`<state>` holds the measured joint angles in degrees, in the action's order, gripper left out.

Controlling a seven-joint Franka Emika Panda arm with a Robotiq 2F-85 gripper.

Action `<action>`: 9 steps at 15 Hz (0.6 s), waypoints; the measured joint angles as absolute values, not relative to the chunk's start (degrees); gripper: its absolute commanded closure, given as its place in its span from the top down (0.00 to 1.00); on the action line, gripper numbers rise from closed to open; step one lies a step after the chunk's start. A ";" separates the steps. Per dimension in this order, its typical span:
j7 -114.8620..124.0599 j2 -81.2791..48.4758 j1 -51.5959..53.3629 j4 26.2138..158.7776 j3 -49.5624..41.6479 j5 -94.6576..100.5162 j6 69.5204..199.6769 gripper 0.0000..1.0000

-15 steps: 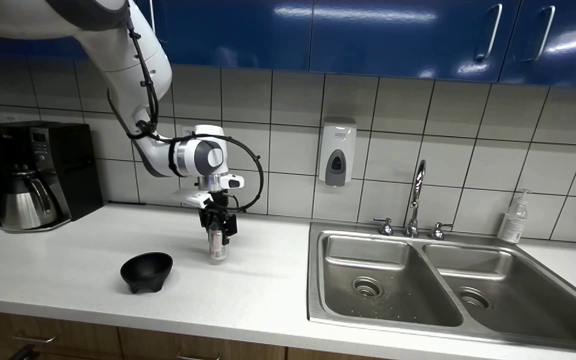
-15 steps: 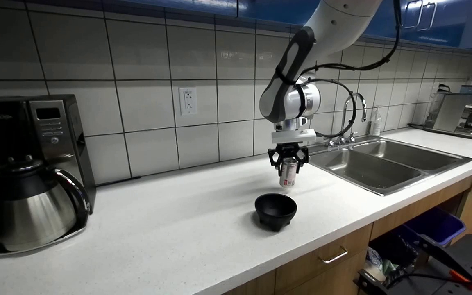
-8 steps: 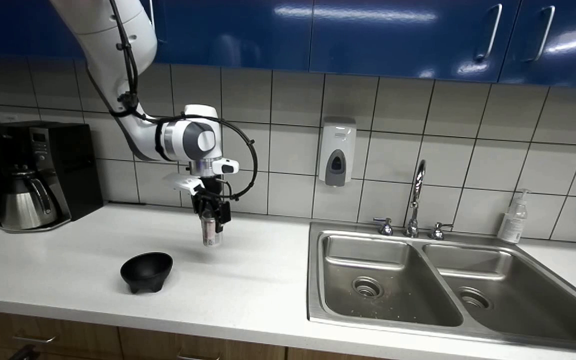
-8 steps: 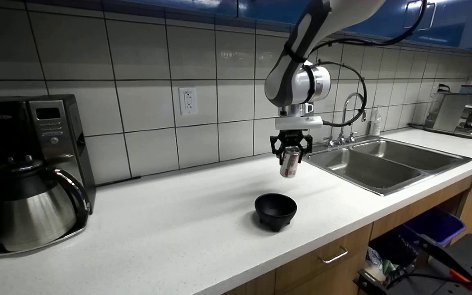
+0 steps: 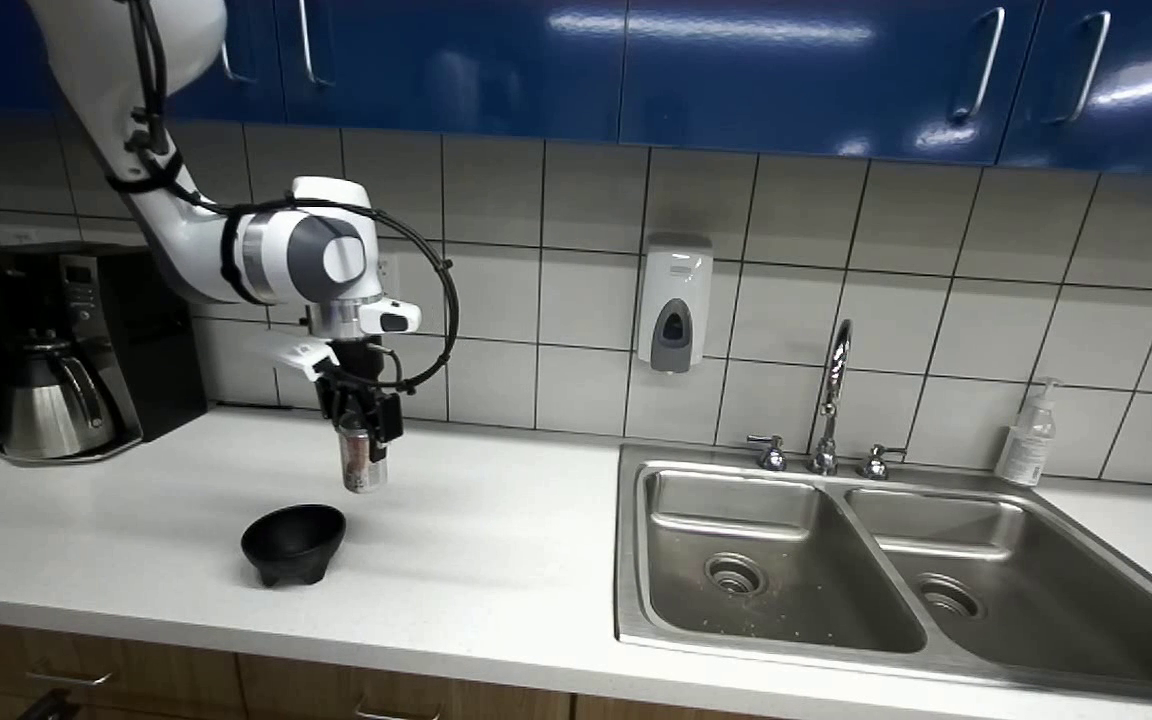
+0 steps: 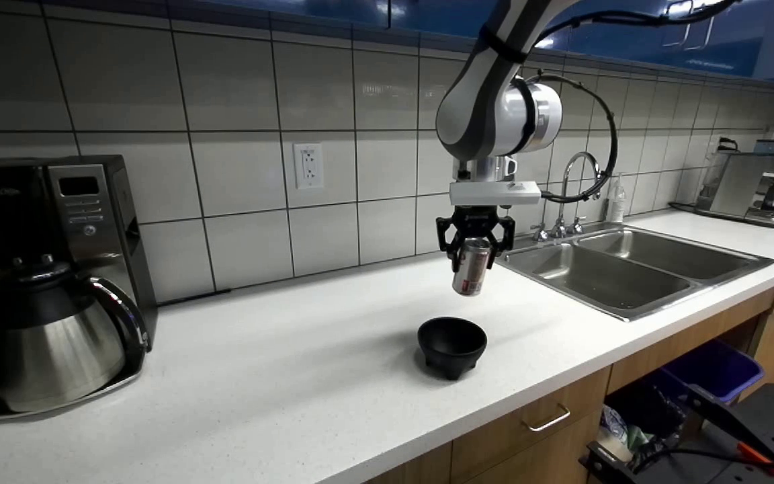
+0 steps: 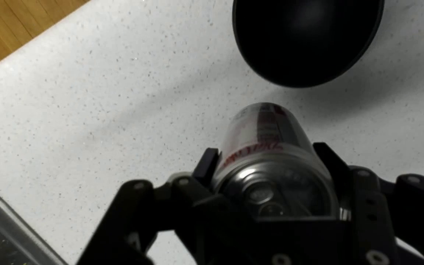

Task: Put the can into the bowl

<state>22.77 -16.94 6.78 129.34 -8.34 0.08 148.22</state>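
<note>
Gripper, black, two-fingered: nearer the bowl than one second earlier, and higher above the counter. Parted by the width of the can, which it pinches from both sides; fingers set against the can's upper part. Located above the counter, on the side of the bowl toward the sink.

Can, silver-grey, reddish lettering: carried along with the gripper since the earlier frames. Held off the counter, leaning slightly, near the bowl and outside it. Wrist view shows the lid end closest, the base toward the bowl's rim, counter visible between.

Bowl, round, black, footed: upright on the counter; place unchanged.

Arm, white and grey: in an exterior view, shifted away from the sink's side, toward the bowl.

Sink, steel, two basins: well apart from the bowl.

Coffee maker, dark, with metal carafe: well apart from the bowl, on the side opposite the sink.
</note>
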 measured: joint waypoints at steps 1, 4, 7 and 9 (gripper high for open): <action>23.22 -15.85 7.34 130.91 -7.94 0.31 148.30 0.42; 25.62 -13.76 9.05 134.53 -6.76 1.98 148.35 0.42; 29.13 -13.32 10.60 136.71 -5.86 4.84 148.36 0.42; 32.04 -13.41 11.65 137.64 -5.64 6.93 148.38 0.42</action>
<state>32.04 -13.41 11.65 137.64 -5.64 6.93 148.38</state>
